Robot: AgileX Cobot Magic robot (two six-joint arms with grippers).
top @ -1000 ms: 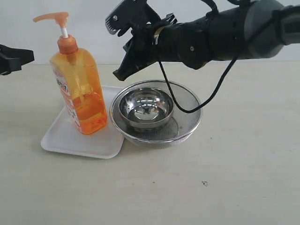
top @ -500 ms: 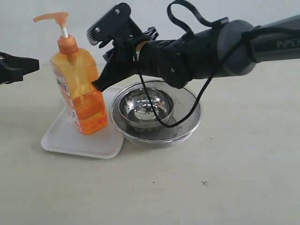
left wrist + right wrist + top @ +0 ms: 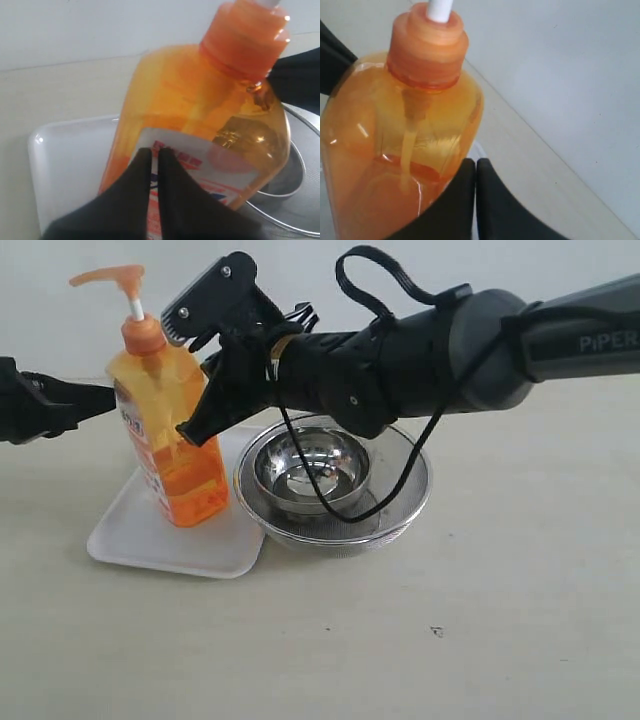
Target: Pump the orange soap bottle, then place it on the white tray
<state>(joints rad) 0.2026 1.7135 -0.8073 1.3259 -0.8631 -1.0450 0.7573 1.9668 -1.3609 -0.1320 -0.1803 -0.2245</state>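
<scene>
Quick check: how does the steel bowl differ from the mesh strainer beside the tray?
The steel bowl is smaller, with solid, mirror-like walls; the mesh strainer is wider and made of see-through wire mesh. The bowl sits inside the strainer, while the strainer rests on the table beside the white tray. Both are round, silvery and open side up.

You see the orange soap bottle (image 3: pixel 170 472), the white tray (image 3: pixel 130 542), a shiny silver bowl (image 3: pixel 312 468) and a grey mesh strainer (image 3: pixel 402 508).
</scene>
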